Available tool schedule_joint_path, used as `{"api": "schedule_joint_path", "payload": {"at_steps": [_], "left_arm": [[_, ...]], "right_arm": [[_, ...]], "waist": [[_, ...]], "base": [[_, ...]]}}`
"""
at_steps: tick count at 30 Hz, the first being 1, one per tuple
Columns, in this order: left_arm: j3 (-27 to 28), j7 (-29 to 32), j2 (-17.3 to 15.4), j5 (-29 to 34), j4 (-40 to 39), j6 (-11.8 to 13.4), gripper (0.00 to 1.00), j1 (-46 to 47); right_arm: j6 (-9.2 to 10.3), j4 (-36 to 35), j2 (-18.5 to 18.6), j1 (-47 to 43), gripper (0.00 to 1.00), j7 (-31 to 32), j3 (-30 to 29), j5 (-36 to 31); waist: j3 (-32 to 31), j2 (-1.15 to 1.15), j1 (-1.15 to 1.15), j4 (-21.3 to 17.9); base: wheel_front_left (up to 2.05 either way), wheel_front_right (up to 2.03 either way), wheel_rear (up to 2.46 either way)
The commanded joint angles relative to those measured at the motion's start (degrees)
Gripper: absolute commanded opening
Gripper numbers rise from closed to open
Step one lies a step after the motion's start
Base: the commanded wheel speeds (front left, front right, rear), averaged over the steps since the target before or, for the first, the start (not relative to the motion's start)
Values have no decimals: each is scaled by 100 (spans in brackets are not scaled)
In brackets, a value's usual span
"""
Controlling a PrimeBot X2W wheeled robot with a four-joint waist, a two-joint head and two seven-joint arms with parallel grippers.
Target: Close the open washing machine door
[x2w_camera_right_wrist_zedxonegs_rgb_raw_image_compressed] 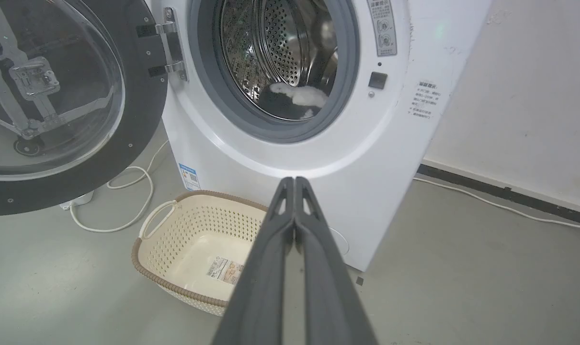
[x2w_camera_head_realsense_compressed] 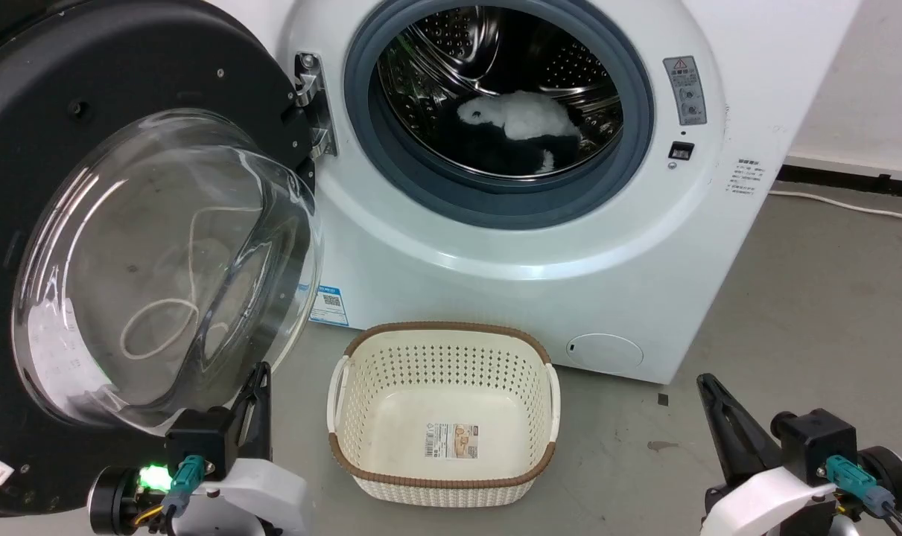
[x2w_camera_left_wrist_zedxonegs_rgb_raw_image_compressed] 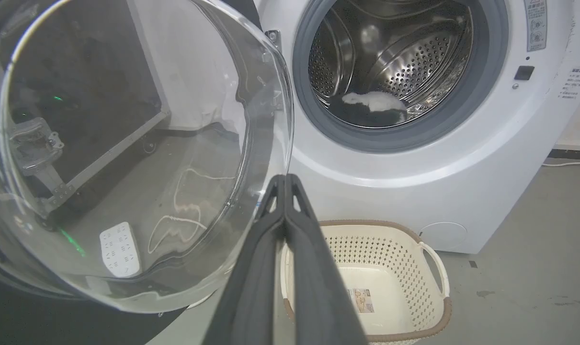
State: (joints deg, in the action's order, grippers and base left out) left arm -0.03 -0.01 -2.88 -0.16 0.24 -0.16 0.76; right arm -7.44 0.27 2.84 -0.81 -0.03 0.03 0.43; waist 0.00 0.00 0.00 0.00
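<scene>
Washing machine door (x2w_camera_head_realsense_compressed: 145, 253) open | left gripper (x2w_camera_head_realsense_compressed: 261, 370) just beside its glass

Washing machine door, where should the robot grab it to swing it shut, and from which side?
Probably the black rim of the washing machine door at its free edge, farthest from the metal hinge, coming from behind on the left. The domed glass bowl looks too smooth for the left end effector.
</scene>
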Motion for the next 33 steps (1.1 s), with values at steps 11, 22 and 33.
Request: {"api": "schedule_joint_path", "payload": {"at_steps": [11,22,33], "left_arm": [[-61,-98,0,-126,53,1,100,-32],[-116,-220,-2,-259,123,-4,100,-56],[-171,-353,-5,-392,178,-23,0,-88]], "right_arm": [[1,44,0,-45,100,-101,43,133],[0,62,1,-98,100,-221,72,282],[0,103,1,-156,100,-352,96,462]], "waist": [[5,0,0,-2],[23,0,0,-9],[31,0,0,-17]], "base": [[0,0,0],[0,0,0],[0,0,0]]}}
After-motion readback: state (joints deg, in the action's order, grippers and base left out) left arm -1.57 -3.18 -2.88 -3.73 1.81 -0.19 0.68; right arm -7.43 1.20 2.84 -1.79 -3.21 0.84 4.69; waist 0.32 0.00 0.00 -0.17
